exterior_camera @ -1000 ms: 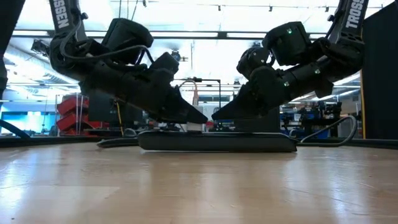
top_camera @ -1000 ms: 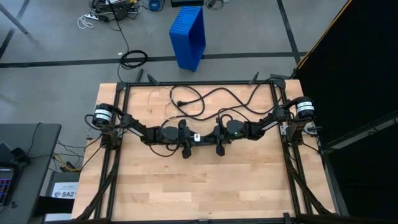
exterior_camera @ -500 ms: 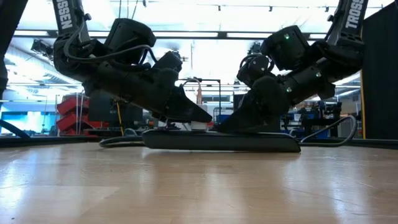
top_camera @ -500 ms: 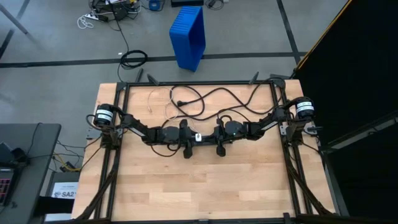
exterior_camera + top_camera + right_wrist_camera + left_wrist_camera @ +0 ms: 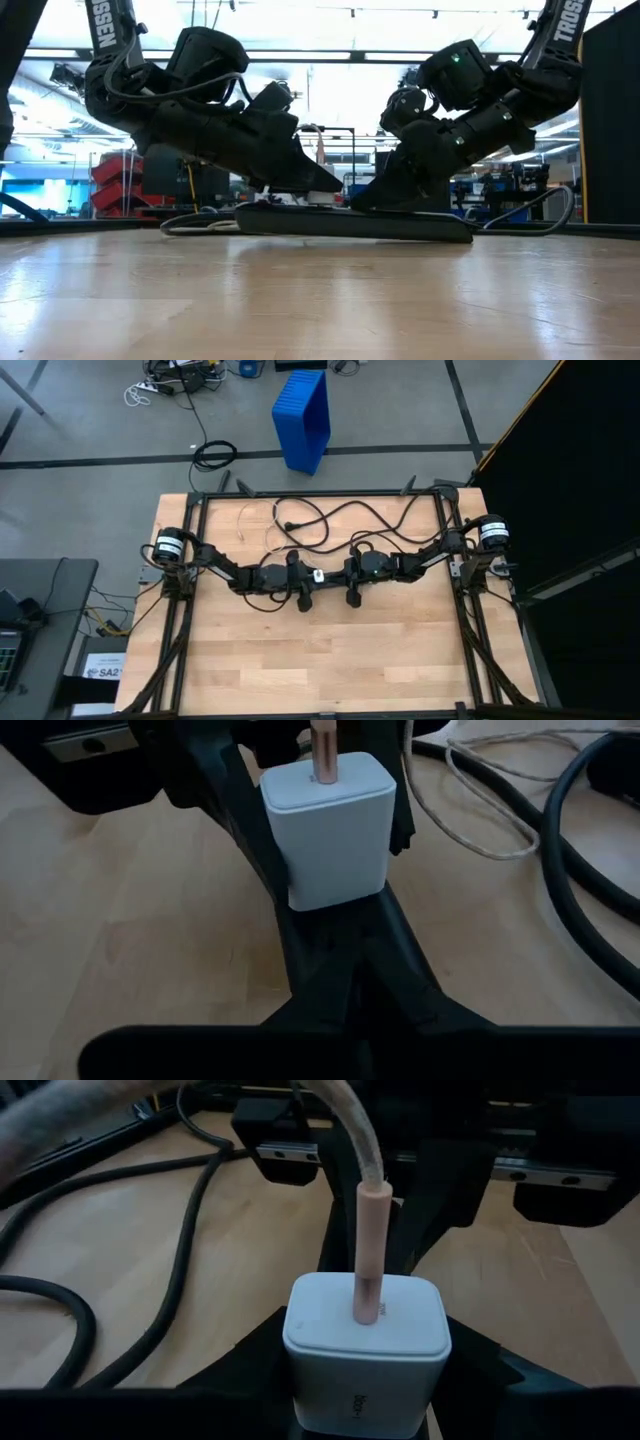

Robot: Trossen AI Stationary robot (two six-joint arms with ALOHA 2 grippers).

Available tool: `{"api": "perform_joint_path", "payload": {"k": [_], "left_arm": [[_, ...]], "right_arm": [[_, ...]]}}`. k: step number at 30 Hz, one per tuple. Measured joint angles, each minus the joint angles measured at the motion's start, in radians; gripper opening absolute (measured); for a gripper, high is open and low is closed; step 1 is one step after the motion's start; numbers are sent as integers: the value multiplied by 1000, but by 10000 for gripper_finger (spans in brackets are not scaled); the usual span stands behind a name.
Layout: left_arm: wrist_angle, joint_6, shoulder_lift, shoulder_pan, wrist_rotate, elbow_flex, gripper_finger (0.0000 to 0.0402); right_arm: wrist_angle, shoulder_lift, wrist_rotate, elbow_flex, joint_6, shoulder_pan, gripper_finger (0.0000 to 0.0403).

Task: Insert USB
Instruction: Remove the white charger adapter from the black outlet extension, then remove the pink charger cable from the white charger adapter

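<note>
A white charger block sits at mid-table between both grippers. The USB's pinkish plug stands in the block's top face. Its thin pale cable rises from the plug. Another stretch of that cable lies on the wood. My left gripper is shut on the block. My right gripper faces it from the table's right, fingers shut, tips at the block's lower edge. In the low view a flat black power strip lies under both grippers. My left gripper pinches the white charger block by its two opposite side walls, one finger on each side, coming slanting down from the table's left. The block stands upright with the plug on top. What its underside rests on is hidden. My right gripper has its shut tips under the block's lower edge; whether they touch it I cannot tell.
The thick black power cord loops over the far half of the table and passes close by. The pale cable's loop lies far left. A blue bin stands on the floor beyond the table. The near half is bare wood.
My right gripper has dipped toward the table and edged away from the left gripper. The black power strip has shifted: in the low view it now lies slanted, its left end slightly higher than its right. The left gripper has kept its hold.
</note>
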Motion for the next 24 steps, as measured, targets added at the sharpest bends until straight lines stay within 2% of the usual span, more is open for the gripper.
{"api": "perform_joint_path", "payload": {"k": [6,10,13,24], "left_arm": [[17,-3,0,-8,-25,0,155],[196,30,-19,-17,-137,7,155],[175,55,-5,-25,-97,0,155],[138,60,-11,-29,-80,-2,155]], "right_arm": [[-8,1,-5,0,1,0,0],[-36,2,-27,-2,13,5,0],[-37,2,-30,-2,18,5,0],[6,5,-17,-7,1,5,0]]}}
